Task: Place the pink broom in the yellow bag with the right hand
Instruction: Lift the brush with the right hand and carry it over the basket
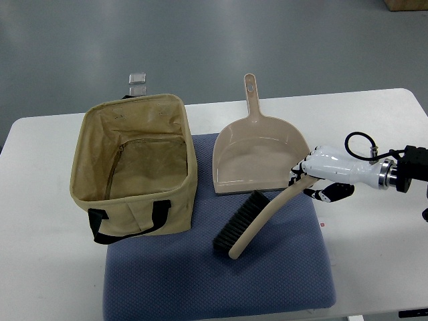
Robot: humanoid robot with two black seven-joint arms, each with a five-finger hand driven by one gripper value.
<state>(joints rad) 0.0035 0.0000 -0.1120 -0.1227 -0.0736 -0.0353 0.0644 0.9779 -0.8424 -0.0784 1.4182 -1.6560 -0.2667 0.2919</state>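
A blue-grey mat [281,281] covers the near middle of the white desk [40,267], its front edge close to the desk's near edge. On the mat lies the broom [251,224], a pale pinkish-beige hand brush with a long curved handle and a strip of black bristles [237,221]. The bristle end points toward the near edge, and the handle rises away to the right.

The right hand [317,177] comes in from the desk's right edge on a white forearm with a black cable looped above the wrist. Its fingers [328,192] are curled around the upper end of the broom's handle, gripping it; the handle passes between the fingers and the thumb side. The bristle end appears to rest on the mat, though whether it is touching or just lifted cannot be told.

Just beyond the bristles sits a matching dustpan [257,157], its open lip at the mat's far part and its handle pointing to the desk's far edge.

To the left stands the bag [134,160], a tan-yellow fabric tote with black handles, open at the top, partly on the mat's left far corner and reaching the desk's far edge. It stands apart from the broom. A small clear clip-like thing [137,81] shows behind it.
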